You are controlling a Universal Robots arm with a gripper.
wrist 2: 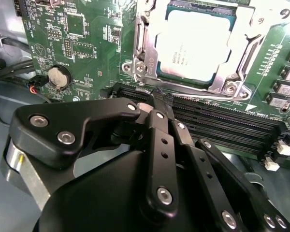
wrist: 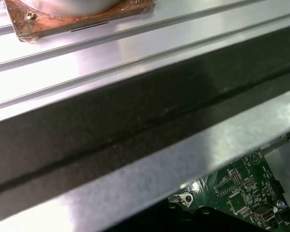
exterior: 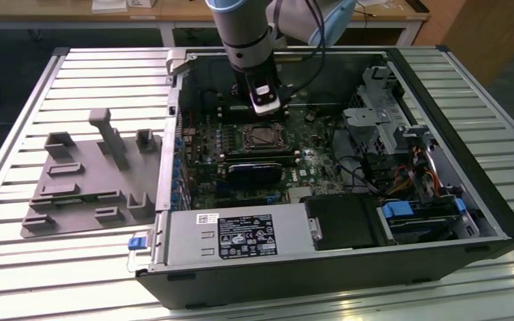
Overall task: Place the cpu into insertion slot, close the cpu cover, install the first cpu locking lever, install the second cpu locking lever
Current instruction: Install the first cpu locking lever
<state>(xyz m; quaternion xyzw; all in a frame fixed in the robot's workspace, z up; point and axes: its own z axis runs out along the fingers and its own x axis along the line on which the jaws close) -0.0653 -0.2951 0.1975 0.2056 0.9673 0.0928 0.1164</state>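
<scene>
Green circuit board [wrist 2: 87,29] around dull silver cpu [wrist 2: 198,43] beneath shiny cpu cover [wrist 2: 147,34]; pincer [wrist 2: 159,99] closed, empty

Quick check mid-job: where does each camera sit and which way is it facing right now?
Exterior view: off the arm, high, looking down into the open computer case; arm and gripper show.
Second wrist view: behind the gripper, facing the cpu framed by the cpu cover.
First wrist view: facing the case wall and slatted table.
Shared: both wrist views catch the green circuit board.
</scene>
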